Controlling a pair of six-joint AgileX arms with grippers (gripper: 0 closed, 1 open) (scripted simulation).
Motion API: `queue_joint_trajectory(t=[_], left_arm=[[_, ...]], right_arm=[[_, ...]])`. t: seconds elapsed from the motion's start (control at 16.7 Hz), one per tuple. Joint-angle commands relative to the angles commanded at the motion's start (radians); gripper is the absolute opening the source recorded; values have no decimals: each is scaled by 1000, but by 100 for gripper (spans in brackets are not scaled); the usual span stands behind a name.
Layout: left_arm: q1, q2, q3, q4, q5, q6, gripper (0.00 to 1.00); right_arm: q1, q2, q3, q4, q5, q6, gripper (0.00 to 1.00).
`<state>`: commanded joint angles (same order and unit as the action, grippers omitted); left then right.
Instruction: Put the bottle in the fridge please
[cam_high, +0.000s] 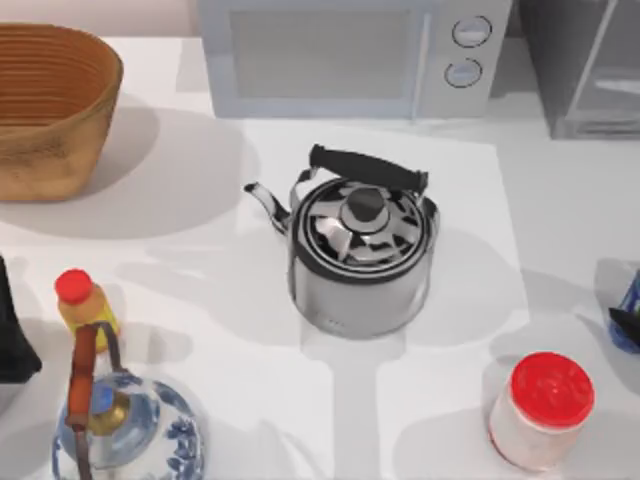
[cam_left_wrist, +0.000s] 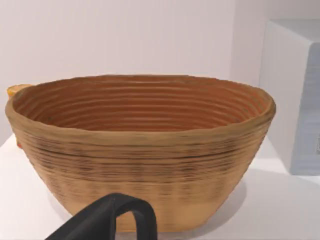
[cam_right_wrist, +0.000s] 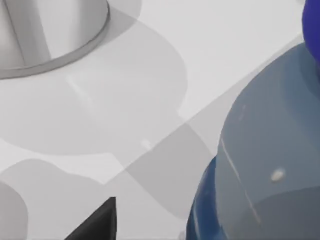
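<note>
Bottle (cam_right_wrist: 250, 170) is sitting right under the right end effector (cam_high: 628, 322), desk's 3 o'clock edge, probably lining up a grab; grip state's unclear.

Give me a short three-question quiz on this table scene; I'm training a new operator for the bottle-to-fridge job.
1. True or false: the kettle stands in front of the microwave.
2. Which item sits at the top view's right edge, nearest the right gripper? A) basket B) blue bottle C) yellow bottle
3. Fill in: the white jar has a ___ lid.

Key:
1. True.
2. B, the blue bottle; the basket and yellow bottle are on the left.
3. Red.
</note>
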<state>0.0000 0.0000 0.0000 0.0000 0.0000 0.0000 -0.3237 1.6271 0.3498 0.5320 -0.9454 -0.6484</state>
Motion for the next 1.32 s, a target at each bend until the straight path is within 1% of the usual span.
queue_joint_trajectory(t=[0.72, 0.78, 1.32], left_arm=[[0, 0, 0, 0, 0, 0, 100], [0, 0, 0, 0, 0, 0, 100], [0, 0, 0, 0, 0, 0, 100]], right_arm=[[0, 0, 0, 0, 0, 0, 3], [0, 0, 0, 0, 0, 0, 1], [-2, -1, 2, -2, 0, 1, 1]])
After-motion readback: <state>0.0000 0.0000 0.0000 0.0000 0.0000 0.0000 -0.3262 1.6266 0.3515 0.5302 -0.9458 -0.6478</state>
